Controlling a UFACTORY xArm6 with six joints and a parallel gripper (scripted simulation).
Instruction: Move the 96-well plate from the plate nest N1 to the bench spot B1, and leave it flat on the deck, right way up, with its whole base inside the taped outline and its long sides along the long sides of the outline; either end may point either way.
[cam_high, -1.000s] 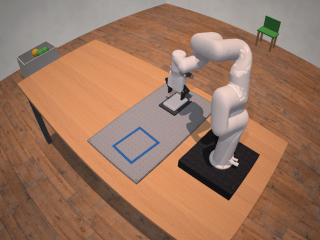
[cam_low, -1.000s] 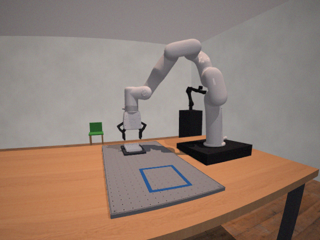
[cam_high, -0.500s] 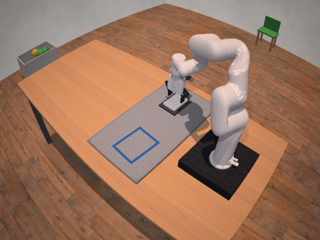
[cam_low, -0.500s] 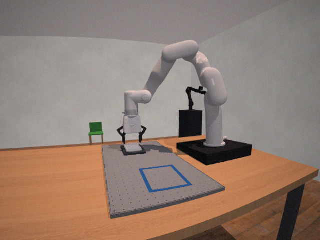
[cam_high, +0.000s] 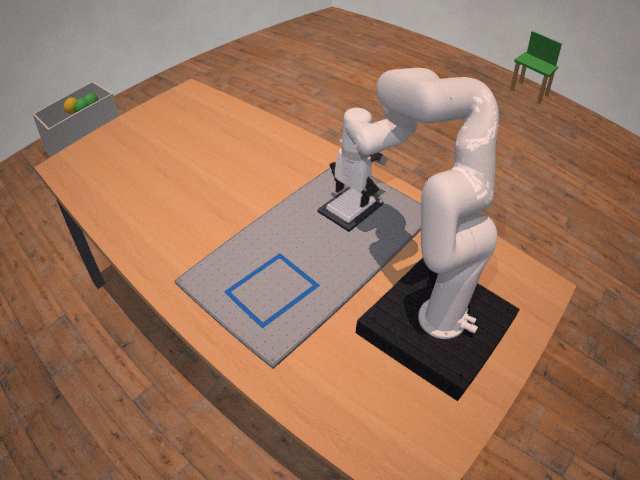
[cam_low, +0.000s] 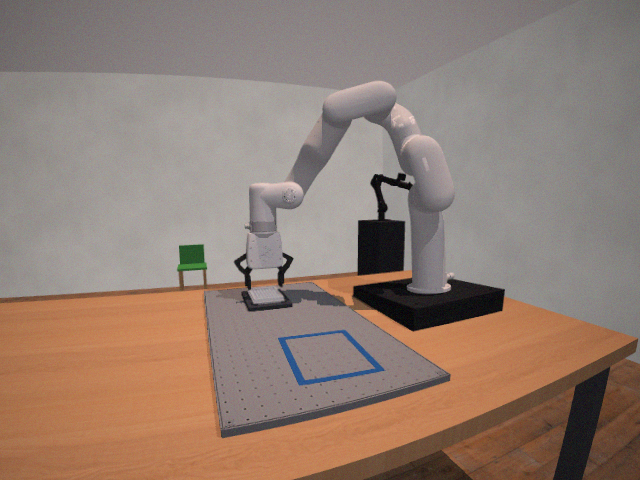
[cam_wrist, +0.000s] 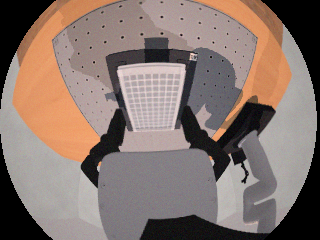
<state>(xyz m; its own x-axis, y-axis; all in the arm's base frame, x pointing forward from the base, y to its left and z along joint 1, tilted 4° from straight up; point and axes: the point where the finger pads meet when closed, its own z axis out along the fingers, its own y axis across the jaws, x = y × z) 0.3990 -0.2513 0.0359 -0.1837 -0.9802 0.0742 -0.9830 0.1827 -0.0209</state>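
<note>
Directly beneath the pincer (cam_low: 264, 283): 96-well plate (cam_low: 265, 295), seated in plate nest N1 (cam_low: 267, 303).
Pincer wide apart, gripping nothing; fingers flank the plate.

A lab bench setup: a white robot arm (cam_low: 361, 108) bolted to a wooden worktop (cam_low: 103, 361), with a drilled grey metal board (cam_low: 248, 372) and well plate (cam_low: 265, 295).

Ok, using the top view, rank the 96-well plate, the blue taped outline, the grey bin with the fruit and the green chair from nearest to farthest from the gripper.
1. 96-well plate, directly under the open gripper, in its black nest.
2. Blue taped outline, further along the grey deck, toward the table's front.
3. Green chair and grey bin, off the table on opposite sides; too close to call.
</note>
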